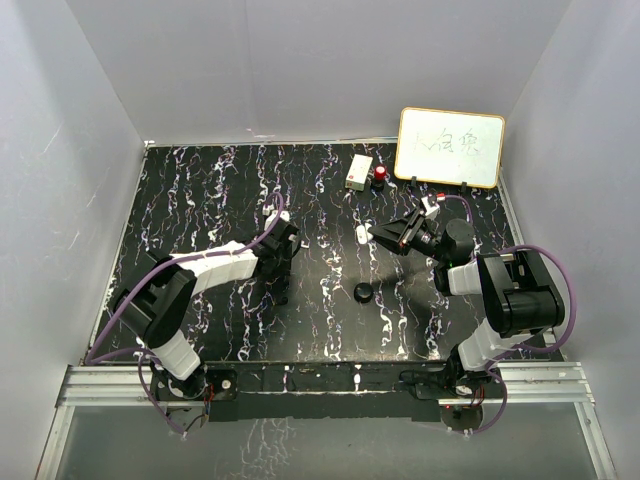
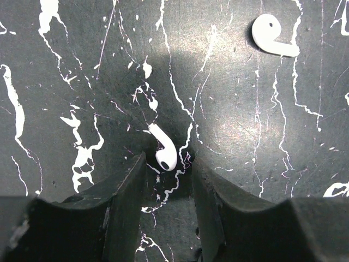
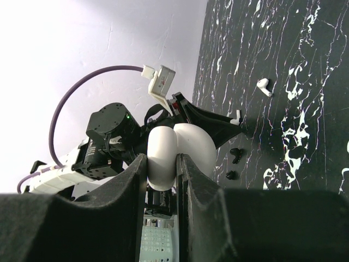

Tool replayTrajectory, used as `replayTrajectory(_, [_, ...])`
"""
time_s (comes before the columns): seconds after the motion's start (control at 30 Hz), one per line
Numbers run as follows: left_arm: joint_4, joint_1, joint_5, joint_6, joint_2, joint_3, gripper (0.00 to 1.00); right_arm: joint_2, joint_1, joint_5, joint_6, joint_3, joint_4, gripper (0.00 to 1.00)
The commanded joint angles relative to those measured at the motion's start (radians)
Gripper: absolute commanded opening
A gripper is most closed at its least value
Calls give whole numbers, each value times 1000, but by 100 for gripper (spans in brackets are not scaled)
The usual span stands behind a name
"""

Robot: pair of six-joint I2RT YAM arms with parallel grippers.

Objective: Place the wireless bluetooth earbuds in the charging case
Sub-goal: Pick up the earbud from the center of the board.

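- Black jaws of the left gripper [image 2: 169, 164] are standing apart on the table [image 2: 82, 82], one on each side of a white earbud [image 2: 165, 152]. A sliver of dark tabletop is showing on both sides, so nothing is being pinched yet.
- In the left wrist view, the earbud is lying flat with its bulb between the fingertips and its stem pointing out toward 11 o'clock. Its long axis is running 11 to 5, while the jaws are squeezing along 9 to 3, so I judge they would be meeting the bulb nearly square.
- At 1 o'clock from it, well apart, a second white earbud [image 2: 271, 37] is lying with its stem toward 3 o'clock. It is leaving the left fingers free room all round.
- The left arm is plainly the nearer one to both white earbuds.
- Seen from above, the right gripper [image 3: 162, 159] is hanging off the table at about 2 o'clock from the left one. Its jaws are clamping a rounded white case [image 3: 180, 144].
- Two tiny black earbuds [image 3: 235, 154] are resting on the table near the left fingers, and a black puck [image 1: 364, 291] is sitting between the arms. A carry toward the case should be passing above these.
- A whiteboard [image 1: 450, 147] is standing at the far edge, and every table edge is lying well away from the pick.
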Motion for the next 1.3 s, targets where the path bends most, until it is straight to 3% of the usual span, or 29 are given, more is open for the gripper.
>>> replayTrajectory(0.0, [-24,8,-16,15,1,-5,37,-30,-7,1,-11,-2,59,0])
replayTrajectory(1.07, [6,10,2,15,-8,-48,19,-27,-8,-4,-7,-6,68,0])
replayTrajectory(1.27, [-35,12,26,26,-17,-5,7,-28,-9,-4,-2,-11,78,0])
